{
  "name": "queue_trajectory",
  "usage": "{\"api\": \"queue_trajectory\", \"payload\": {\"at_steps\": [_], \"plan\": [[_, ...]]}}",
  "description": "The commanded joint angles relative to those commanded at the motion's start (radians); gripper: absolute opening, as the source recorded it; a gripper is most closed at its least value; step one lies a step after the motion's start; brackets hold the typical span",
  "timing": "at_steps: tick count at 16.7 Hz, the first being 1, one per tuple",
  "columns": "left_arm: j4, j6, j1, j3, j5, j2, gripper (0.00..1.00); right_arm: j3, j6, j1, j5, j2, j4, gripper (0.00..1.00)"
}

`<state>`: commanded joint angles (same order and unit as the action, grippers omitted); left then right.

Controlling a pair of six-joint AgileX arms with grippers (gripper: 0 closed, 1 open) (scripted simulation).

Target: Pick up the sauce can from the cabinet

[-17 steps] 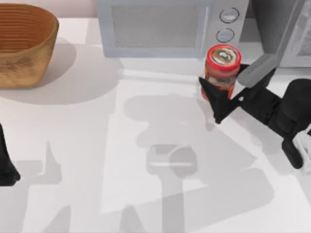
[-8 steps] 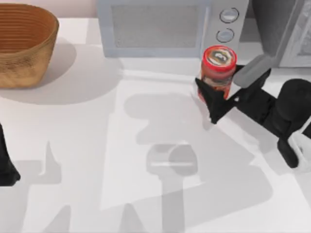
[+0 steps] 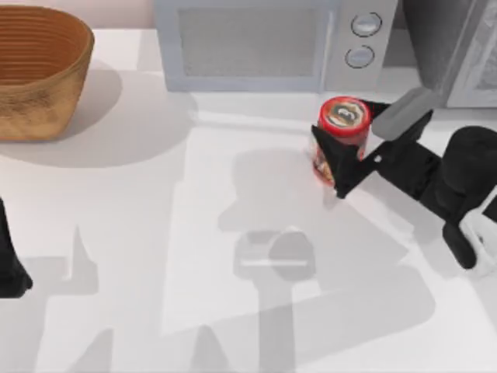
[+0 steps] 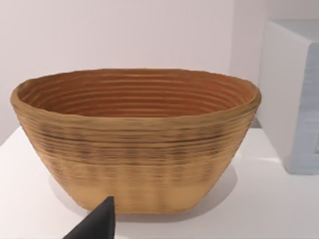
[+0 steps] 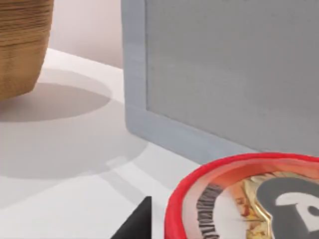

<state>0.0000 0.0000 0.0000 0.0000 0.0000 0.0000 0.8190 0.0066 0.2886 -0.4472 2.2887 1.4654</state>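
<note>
White tabletop (image 3: 140, 233) fills the top view, with a woven basket (image 3: 35, 70) at its far left corner and a grey microwave (image 3: 272, 43) along the back edge; the right gripper (image 3: 353, 144) reaches in from the right and its dark jaws are around the sauce can (image 3: 342, 132), which sits just in front of the microwave's lower right corner; over the last second the can has slid leftward and toward the near side, away from the microwave's dials, and now appears smaller and lower against the table than it did; I judge the can is not secured, so the pick itself is not yet done; the left arm (image 3: 9, 264) stays parked at the table's left edge.

From the left wrist, the basket (image 4: 134, 144) stands upright on the table beside the microwave's pale side wall (image 4: 294, 94); one dark fingertip (image 4: 97, 224) shows, and I cannot tell how those jaws stand.

From the right wrist, the can's red rim and silvery marked top (image 5: 249, 199) sit close beneath the camera, the microwave door (image 5: 224, 64) behind it.
</note>
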Motion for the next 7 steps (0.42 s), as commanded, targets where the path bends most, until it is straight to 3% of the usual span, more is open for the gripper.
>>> {"api": "queue_trajectory", "payload": {"at_steps": [2,7], "plan": [[0.000,0.000,0.000,0.000,0.000,0.000,1.00,0.000,0.000,0.000,0.000,0.000,0.000,1.00],[0.000,0.000,0.000,0.000,0.000,0.000,1.00,0.000,0.000,0.000,0.000,0.000,0.000,1.00]]}}
